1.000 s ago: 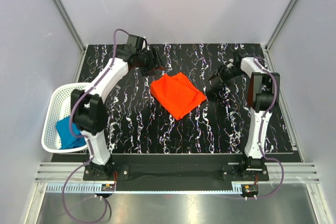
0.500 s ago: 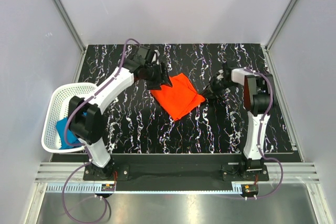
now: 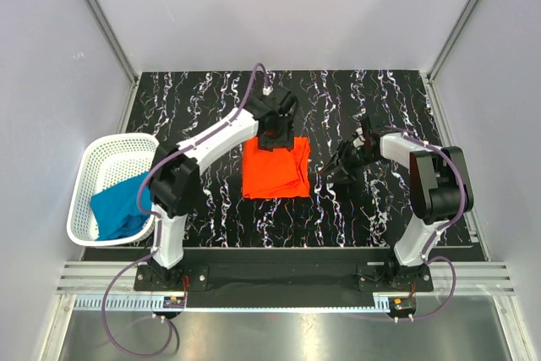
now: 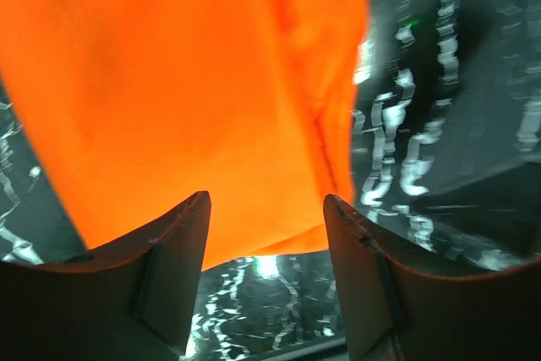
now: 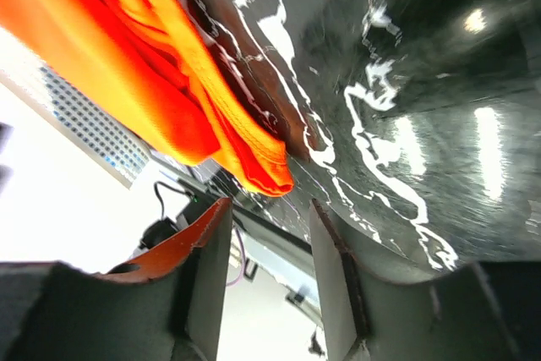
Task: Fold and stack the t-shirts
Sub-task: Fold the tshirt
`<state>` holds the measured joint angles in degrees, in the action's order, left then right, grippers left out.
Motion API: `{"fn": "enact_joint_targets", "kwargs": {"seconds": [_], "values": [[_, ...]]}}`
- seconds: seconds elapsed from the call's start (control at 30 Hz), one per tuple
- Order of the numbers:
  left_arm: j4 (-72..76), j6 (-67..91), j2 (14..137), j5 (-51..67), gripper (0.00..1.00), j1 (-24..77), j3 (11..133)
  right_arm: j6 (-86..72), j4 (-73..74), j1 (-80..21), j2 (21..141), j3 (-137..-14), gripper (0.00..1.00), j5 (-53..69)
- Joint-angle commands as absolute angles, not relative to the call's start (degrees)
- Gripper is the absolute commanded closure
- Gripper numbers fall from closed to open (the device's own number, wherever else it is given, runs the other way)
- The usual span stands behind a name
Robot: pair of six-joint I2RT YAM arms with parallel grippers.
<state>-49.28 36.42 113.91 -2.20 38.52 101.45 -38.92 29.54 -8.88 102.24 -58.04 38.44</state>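
black marbled tabletop [image 3: 211, 209], folded orange-red t-shirt [image 3: 275, 173] at centre; left gripper [image 3: 272, 138] open over its far edge, right gripper [image 3: 332, 173] open just off its right edge.

Left arm [image 3: 211, 137] stretched long from its base toward one o'clock, wrist tipped over, left gripper [image 3: 272, 138] pointing down, jaws apart, nothing between them. Right arm [image 3: 435, 183] folded at the elbow, forearm reaching back toward nine o'clock, right gripper [image 3: 340, 171] low, aimed at eight o'clock, jaws parted, empty.
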Motion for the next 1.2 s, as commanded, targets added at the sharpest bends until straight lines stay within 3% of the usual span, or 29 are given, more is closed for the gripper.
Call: {"fn": "enact_joint_targets", "kwargs": {"seconds": [0.0, 0.13, 0.67, 1.0, 1.17], "values": [[-51.0, 34.1, 115.8, -13.3, 0.42, 40.2, 105.8, -35.8, 29.1, -8.0, 100.7, -59.7, 0.50, 37.0], [-51.1, 32.9, 119.8, -15.2, 0.46, 41.7, 109.3, -33.8, 28.8, -8.0, 102.1, -61.2, 0.49, 37.4], [-51.4, 36.4, 132.7, -24.9, 0.41, 45.0, 122.1, -35.2, 26.5, -8.1, 105.0, -63.6, 0.53, 39.5], [-51.9, 37.1, 134.3, -26.0, 0.49, 45.4, 120.6, -35.0, 26.2, -8.1, 106.9, -65.1, 0.55, 40.5], [-52.1, 37.0, 135.4, -25.7, 0.60, 45.4, 121.0, -35.5, 25.8, -8.0, 108.1, -66.8, 0.55, 41.0]]}}
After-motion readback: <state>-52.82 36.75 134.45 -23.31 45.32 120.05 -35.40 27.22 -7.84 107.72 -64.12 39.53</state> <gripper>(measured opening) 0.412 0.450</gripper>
